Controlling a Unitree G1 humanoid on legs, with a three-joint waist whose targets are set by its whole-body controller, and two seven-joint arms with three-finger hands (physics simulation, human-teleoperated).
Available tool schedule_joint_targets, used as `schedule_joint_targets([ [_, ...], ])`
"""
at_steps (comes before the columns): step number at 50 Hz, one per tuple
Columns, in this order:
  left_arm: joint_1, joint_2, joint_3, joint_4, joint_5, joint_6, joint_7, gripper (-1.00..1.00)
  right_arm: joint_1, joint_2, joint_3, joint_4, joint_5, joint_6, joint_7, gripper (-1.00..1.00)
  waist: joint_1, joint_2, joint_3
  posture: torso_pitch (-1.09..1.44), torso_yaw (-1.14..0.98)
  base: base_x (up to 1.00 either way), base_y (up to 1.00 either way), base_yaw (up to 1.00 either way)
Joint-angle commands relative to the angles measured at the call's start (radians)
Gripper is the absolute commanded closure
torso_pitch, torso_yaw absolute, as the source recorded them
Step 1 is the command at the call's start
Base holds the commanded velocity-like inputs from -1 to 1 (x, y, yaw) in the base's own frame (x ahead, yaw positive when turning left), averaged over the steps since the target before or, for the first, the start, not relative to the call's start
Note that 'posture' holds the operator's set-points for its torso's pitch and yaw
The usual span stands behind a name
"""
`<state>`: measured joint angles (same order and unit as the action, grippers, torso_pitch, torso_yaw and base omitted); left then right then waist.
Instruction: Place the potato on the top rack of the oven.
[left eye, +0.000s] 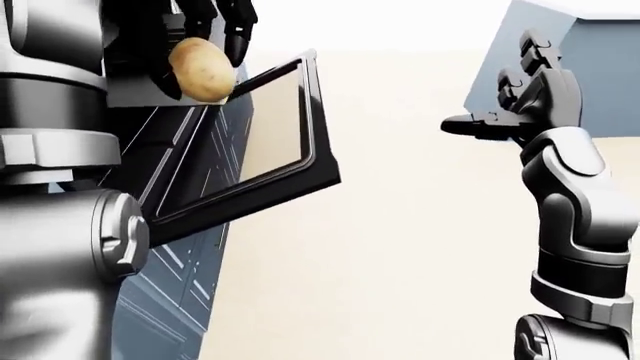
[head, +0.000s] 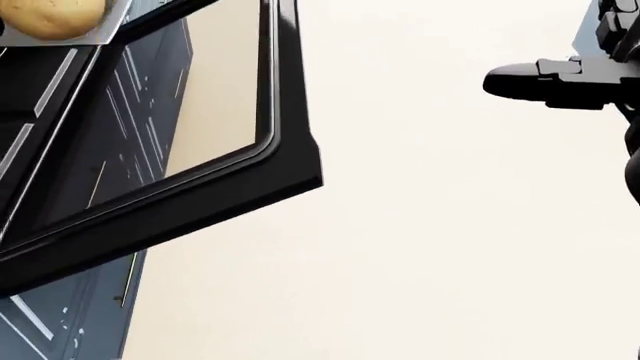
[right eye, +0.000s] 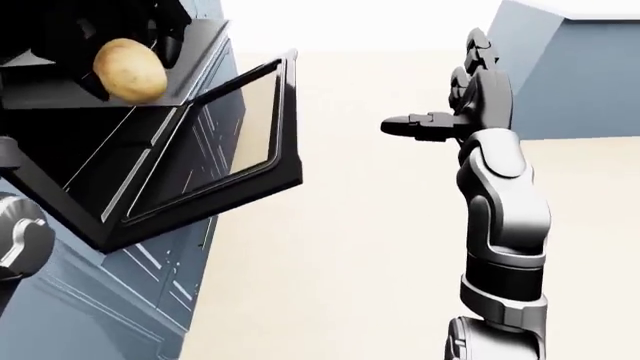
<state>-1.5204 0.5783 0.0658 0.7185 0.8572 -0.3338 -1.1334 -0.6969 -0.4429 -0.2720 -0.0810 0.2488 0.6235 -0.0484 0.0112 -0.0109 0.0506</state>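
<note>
The potato (left eye: 203, 70) is tan and speckled, at the top left of the left-eye view. The black fingers of my left hand (left eye: 198, 46) close round it from above and both sides. It hangs just above the hinge edge of the open oven door (left eye: 322, 154), a black frame with a glass pane that slants up to the right. The potato also shows in the right-eye view (right eye: 128, 69), against a light grey surface. The rack inside is hidden. My right hand (left eye: 500, 94) is raised at the right, open and empty, thumb pointing left.
My left forearm (left eye: 60, 225) fills the left edge of the left-eye view. Dark blue cabinet fronts (right eye: 120, 300) run below the oven. A blue-grey block (left eye: 600, 60) stands at the top right. Beige floor (left eye: 400, 262) lies between the door and my right arm.
</note>
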Motion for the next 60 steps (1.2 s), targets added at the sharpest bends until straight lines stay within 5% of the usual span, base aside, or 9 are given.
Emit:
schedule_joint_targets([
  [1, -0.047, 0.014, 0.018, -0.047, -0.017, 0.001, 0.014, 0.95, -0.035, -0.016, -0.017, -0.040, -0.002, -0.031, -0.003, -1.00, 0.001, -0.010, -0.034, 0.00, 0.00, 0.00, 0.23, 0.00],
  [6, -0.046, 0.012, 0.017, -0.047, -0.018, 0.003, 0.017, 0.95, -0.036, -0.016, -0.017, -0.054, 0.003, -0.024, -0.002, -1.00, 0.002, -0.018, -0.047, 0.00, 0.00, 0.00, 0.24, 0.00],
  [9, -0.048, 0.007, 0.014, -0.041, -0.015, 0.003, 0.022, 0.95, -0.039, -0.018, -0.018, -0.056, 0.004, -0.019, -0.003, -1.00, -0.005, 0.012, -0.030, 0.00, 0.00, 0.00, 0.27, 0.00],
  [11, -0.055, 0.007, 0.014, -0.036, -0.015, 0.001, 0.022, 0.95, -0.034, -0.015, -0.016, -0.046, 0.001, -0.030, -0.003, -1.00, -0.008, 0.074, -0.043, 0.00, 0.00, 0.00, 0.27, 0.00],
  [22, -0.044, 0.010, 0.014, -0.049, -0.011, 0.001, 0.022, 0.95, -0.038, 0.002, -0.040, -0.059, 0.034, -0.002, -0.009, -1.00, 0.011, -0.034, -0.004, 0.00, 0.00, 0.00, 0.05, 0.00],
  [25, -0.052, 0.007, 0.013, -0.039, -0.009, -0.001, 0.024, 0.95, -0.035, -0.012, -0.025, -0.045, 0.021, -0.024, -0.015, -1.00, 0.008, 0.010, -0.010, 0.00, 0.00, 0.00, -0.34, 0.00],
  [30, -0.076, 0.010, 0.011, -0.019, -0.006, -0.006, 0.023, 0.95, -0.034, -0.012, -0.021, -0.051, 0.026, -0.022, -0.016, -1.00, 0.025, -0.074, 0.009, 0.00, 0.00, 0.00, 0.00, 0.00],
  [37, -0.095, 0.007, 0.008, 0.001, 0.002, -0.006, 0.028, 0.95, -0.034, -0.016, -0.018, -0.053, 0.027, -0.018, -0.017, -1.00, 0.011, -0.031, -0.013, 0.00, 0.00, 0.00, 0.00, 0.00],
  [60, -0.094, 0.019, 0.010, 0.040, 0.014, -0.012, 0.049, 0.95, -0.015, -0.003, -0.014, -0.030, 0.007, -0.052, 0.010, -1.00, 0.004, -0.014, -0.035, 0.00, 0.00, 0.01, 0.00, 0.00],
])
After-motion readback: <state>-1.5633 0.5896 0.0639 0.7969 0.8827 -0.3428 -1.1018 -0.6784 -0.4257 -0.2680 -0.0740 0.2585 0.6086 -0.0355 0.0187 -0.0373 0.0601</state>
